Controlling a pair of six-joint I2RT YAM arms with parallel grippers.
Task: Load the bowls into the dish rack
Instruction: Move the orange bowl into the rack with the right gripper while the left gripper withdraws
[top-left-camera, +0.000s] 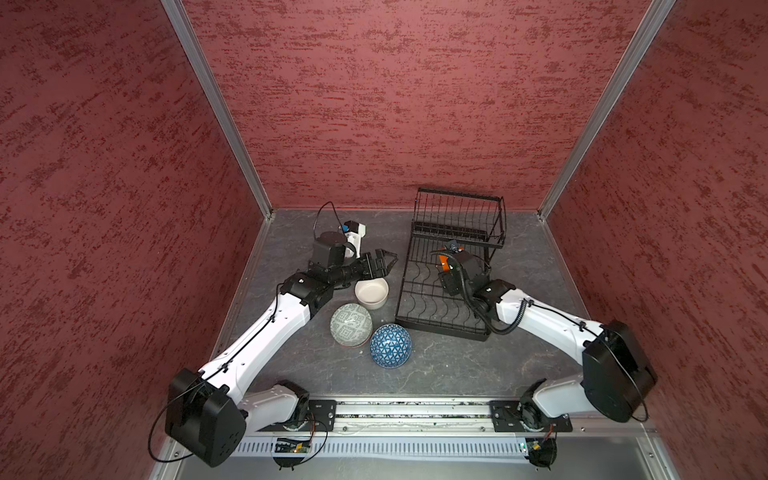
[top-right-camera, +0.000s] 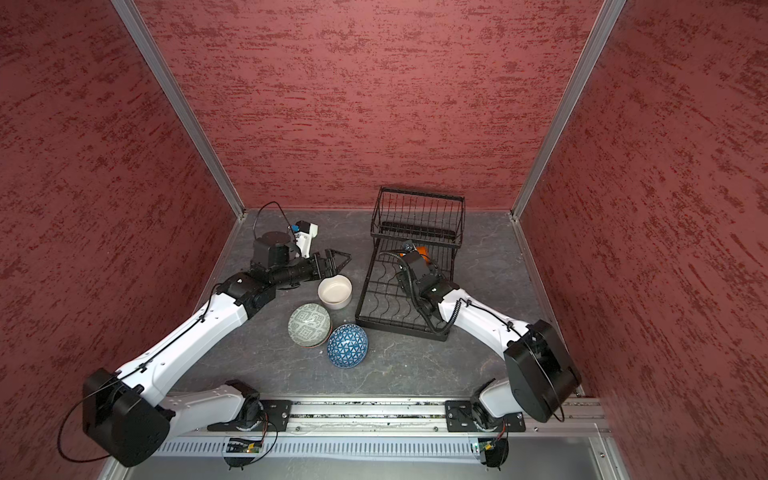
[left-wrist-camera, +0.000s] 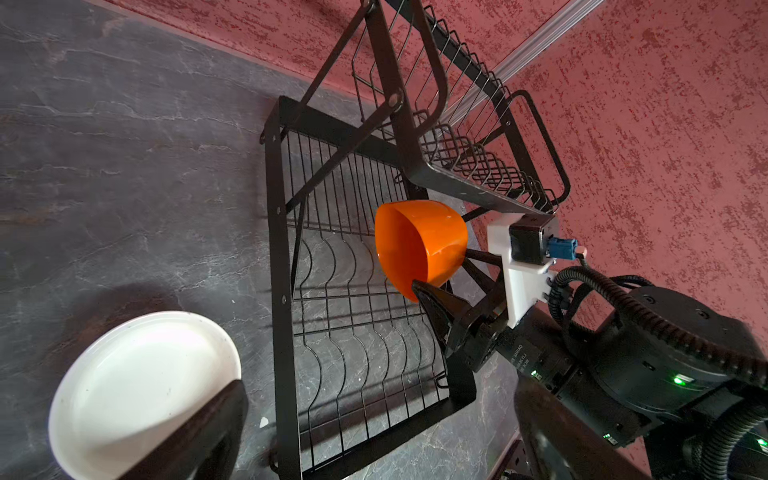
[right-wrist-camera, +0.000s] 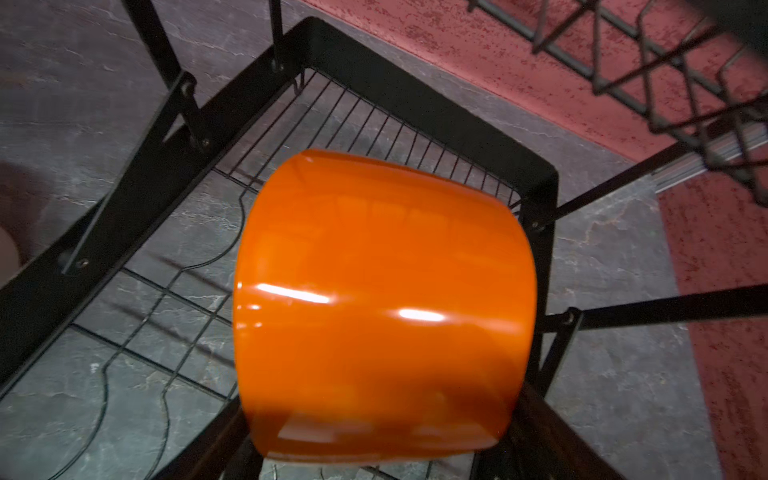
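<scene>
Over rack base, R end effector (left-wrist-camera: 442, 270): jaws set wide but closed on orange bowl (right-wrist-camera: 382, 307); one finger at the rim, 2nd behind the outer wall, contact there hidden.
Orange bowl pos.: appears clear of the wires, tipped on its side, mouth twd L arm, just in front of upper basket tier (top-left-camera: 459, 193).
Reason for tilt: prob. so the bowl goes in on edge btwn wavy dividers (left-wrist-camera: 336, 266); laid flat it would span several slots.
Reason for front entry: upper tier overhangs the rear slots, so access looks feasible from the open front only.
L end effector (top-left-camera: 390, 264): fully open, nothing held; hovers just past far rim of white bowl (top-left-camera: 371, 293).
Reason for L standby: prob. staged for next pick and kept outside dish rack (top-left-camera: 440, 328) to stay clear of R arm.
Remaining bowls: white bowl upright; grey-green bowl (top-left-camera: 351, 325) and blue bowl (top-left-camera: 390, 345) mouth-up, close together, on surface (top-left-camera: 436, 370) beside the rack. Grey-green appears to cap a stack; count cannot be told.
Task status: est. early; no bowl seated in rack.
</scene>
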